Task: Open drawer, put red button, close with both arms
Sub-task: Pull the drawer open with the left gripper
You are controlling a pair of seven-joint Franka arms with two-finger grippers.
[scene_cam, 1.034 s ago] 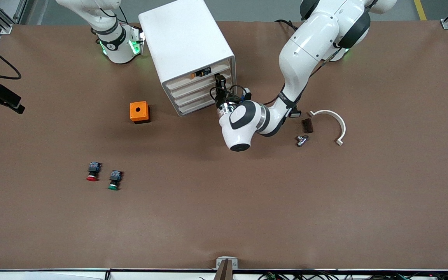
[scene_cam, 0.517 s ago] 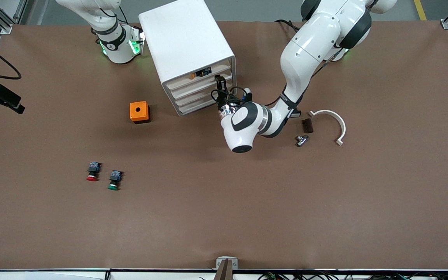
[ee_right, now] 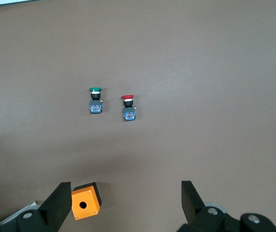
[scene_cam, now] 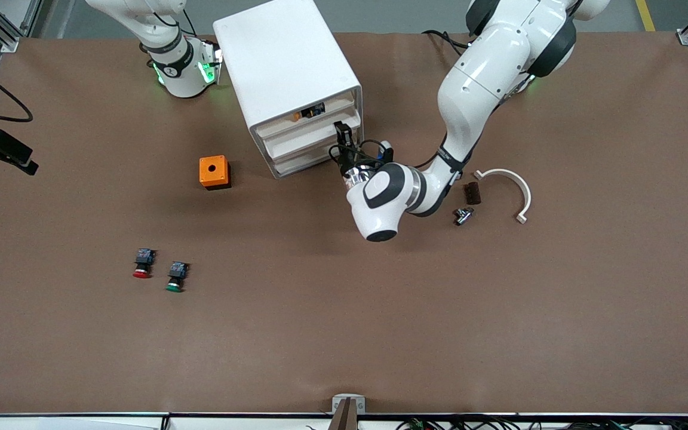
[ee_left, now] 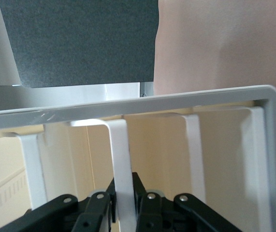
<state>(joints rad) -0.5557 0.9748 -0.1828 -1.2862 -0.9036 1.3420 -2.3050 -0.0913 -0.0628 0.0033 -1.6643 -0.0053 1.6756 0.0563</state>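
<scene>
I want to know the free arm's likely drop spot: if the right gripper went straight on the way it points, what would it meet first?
Probably bare table near the red button; the open right gripper points down there, though depth is unclear.

Left hand point(scene_cam: 342, 132) now clamped on handle of shallow white see-through-fronted drawer point(scene_cam: 305, 138), second from top in white four-drawer cabinet point(scene_cam: 287, 71). Left arm's wrist and elbow pulled back toward front camera, off cabinet face. Drawer coming with it, sliding out, white tray floor now showing past cabinet front.
</scene>
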